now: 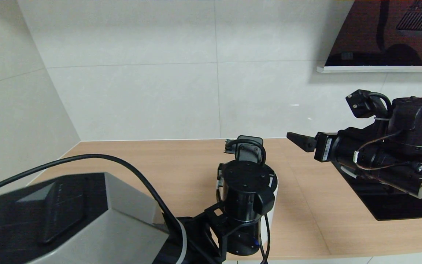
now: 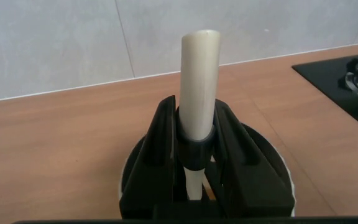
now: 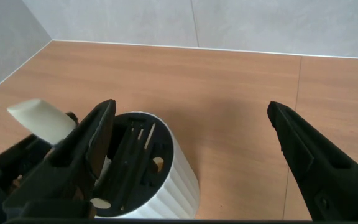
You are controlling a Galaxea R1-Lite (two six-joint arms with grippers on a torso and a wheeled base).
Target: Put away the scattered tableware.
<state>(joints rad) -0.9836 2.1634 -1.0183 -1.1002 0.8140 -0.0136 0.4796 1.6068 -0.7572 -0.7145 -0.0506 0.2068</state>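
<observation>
A cream-handled utensil (image 2: 199,74) with a dark collar stands upright in my left gripper (image 2: 197,146), which is opening around it at the collar. Its lower end reaches down into a white ribbed utensil holder (image 2: 283,172) with a black slotted insert. In the head view the holder (image 1: 275,196) sits near the counter's front edge, mostly hidden beneath my left wrist (image 1: 247,179). The right wrist view shows the holder (image 3: 176,183) and the cream handle (image 3: 39,118) beside it. My right gripper (image 3: 191,106) hangs open and empty above the counter, right of the holder (image 1: 300,141).
A black cooktop (image 1: 398,209) is set into the wooden counter (image 1: 152,161) at the right, under my right arm. A dark range hood (image 1: 383,36) hangs on the tiled wall above it. Bare counter stretches to the left and behind the holder.
</observation>
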